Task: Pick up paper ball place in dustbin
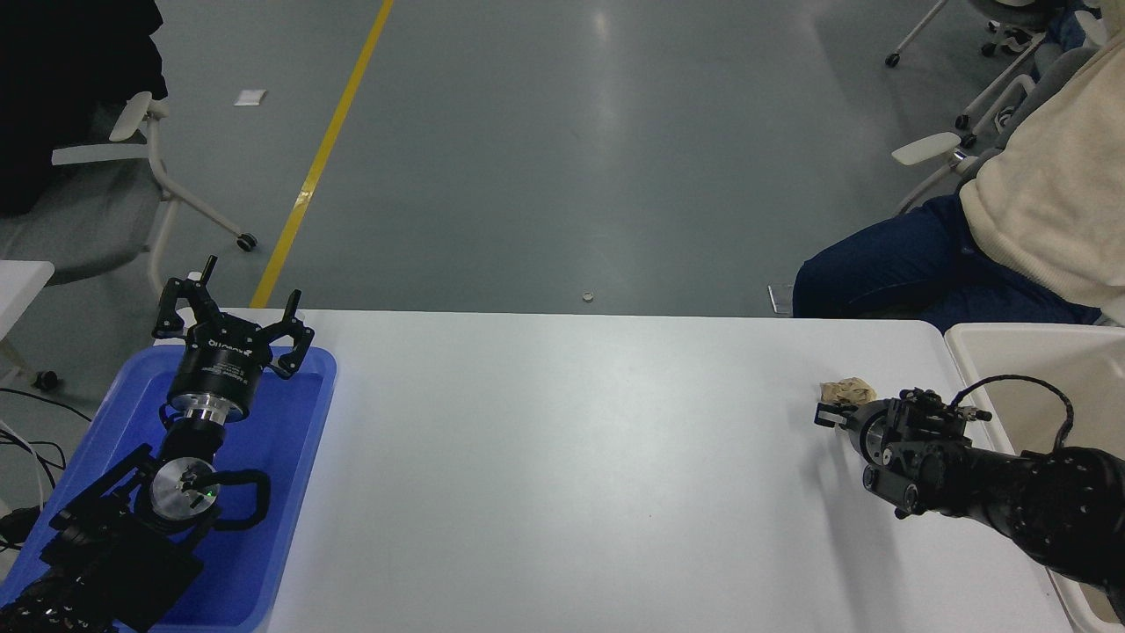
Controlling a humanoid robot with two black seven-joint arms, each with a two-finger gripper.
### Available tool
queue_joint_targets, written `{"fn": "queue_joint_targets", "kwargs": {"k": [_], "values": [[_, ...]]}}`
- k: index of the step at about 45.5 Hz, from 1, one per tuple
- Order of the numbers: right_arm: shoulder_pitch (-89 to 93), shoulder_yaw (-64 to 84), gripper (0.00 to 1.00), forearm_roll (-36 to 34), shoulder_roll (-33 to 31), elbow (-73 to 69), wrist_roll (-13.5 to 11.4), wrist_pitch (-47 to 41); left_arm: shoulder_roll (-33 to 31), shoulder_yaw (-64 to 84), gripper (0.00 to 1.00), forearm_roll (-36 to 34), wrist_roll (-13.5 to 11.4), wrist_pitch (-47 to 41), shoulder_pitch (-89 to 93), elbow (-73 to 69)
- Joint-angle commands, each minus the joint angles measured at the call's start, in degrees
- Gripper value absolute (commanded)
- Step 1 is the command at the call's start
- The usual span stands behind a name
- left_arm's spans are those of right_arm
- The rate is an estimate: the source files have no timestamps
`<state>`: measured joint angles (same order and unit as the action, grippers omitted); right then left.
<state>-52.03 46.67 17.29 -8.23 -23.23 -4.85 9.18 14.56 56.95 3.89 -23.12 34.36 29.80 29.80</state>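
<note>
The paper ball, a small crumpled tan wad, lies on the white table near its right end. My right gripper comes in from the right edge, low over the table, with its tip right against the near side of the ball, which it partly hides. I cannot see whether it grips the ball. The cream dustbin stands just past the table's right end, behind my right arm. My left gripper is open and parked over a blue tray.
The blue tray sits at the table's left end under my left arm. A person in a cream top and dark trousers sits at the far right. Office chairs stand on the grey floor beyond the table.
</note>
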Motion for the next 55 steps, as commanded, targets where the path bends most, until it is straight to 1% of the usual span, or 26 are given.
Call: {"fn": "queue_joint_targets", "kwargs": {"k": [1, 6, 16, 21, 26, 32, 42, 51, 55], "values": [[-1.4, -2.3, 0.0, -0.2, -0.7, -2.5, -0.1, 0.1, -0.1, 0.0, 1.0, 0.0, 0.0, 0.0, 0.0, 0.0], [-3.7, -2.2, 0.0, -0.2, -2.5, -5.8, 0.0, 0.0, -0.1, 0.0, 1.0, 0.0, 0.0, 0.0, 0.0, 0.0], [-12.2, -0.4, 0.0, 0.0, -10.0, -20.4, 0.0, -1.0, 0.0, 0.0, 1.0, 0.0, 0.0, 0.0, 0.0, 0.0], [-18.4, 4.6, 0.0, 0.0, -13.6, -29.5, 0.0, -2.4, -0.1, 0.0, 1.0, 0.1, 0.0, 0.0, 0.0, 0.0], [-26.6, 11.1, 0.0, 0.0, -15.4, -38.4, 0.0, -5.5, -0.1, 0.0, 1.0, 0.1, 0.0, 0.0, 0.0, 0.0], [-36.5, 17.7, 0.0, -0.1, -16.2, -45.6, 0.1, -13.6, -0.1, 0.0, 1.0, 0.1, 0.0, 0.0, 0.0, 0.0], [-52.8, 21.2, 0.0, 0.4, -17.9, -52.1, 0.1, -34.6, 0.0, 0.0, 1.0, 0.1, 0.0, 0.0, 0.0, 0.0], [-64.6, 22.9, 0.0, 0.5, -18.4, -56.4, 0.1, -43.4, 0.0, 0.0, 1.0, 0.0, 0.0, 0.0, 0.0, 0.0], [-69.5, 22.8, 0.0, 0.6, -20.3, -57.4, 0.1, -48.5, -0.1, 0.0, 1.0, 0.0, 0.0, -0.1, 0.0, 0.0]]}}
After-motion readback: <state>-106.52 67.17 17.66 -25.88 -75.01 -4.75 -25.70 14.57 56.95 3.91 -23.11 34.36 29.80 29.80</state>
